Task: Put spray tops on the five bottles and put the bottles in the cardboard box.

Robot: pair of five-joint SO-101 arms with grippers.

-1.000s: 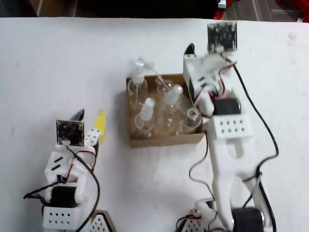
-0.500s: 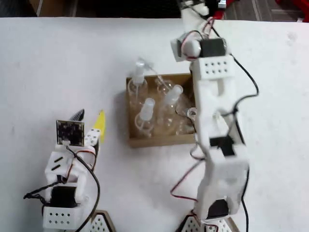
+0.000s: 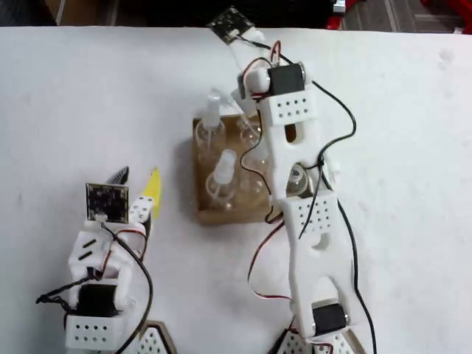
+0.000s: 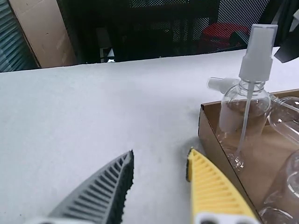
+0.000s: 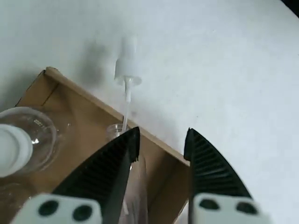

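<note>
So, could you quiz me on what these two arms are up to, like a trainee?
1. True or false: the left end effector is gripping a bottle.
2. Where do the bottles stand? A: in the cardboard box. B: in a plastic tray. C: on the bare table.
3. Fill in: the right end effector hovers above a corner of the cardboard box with its jaws ____.
Key: 1 false; 2 A; 3 open.
</note>
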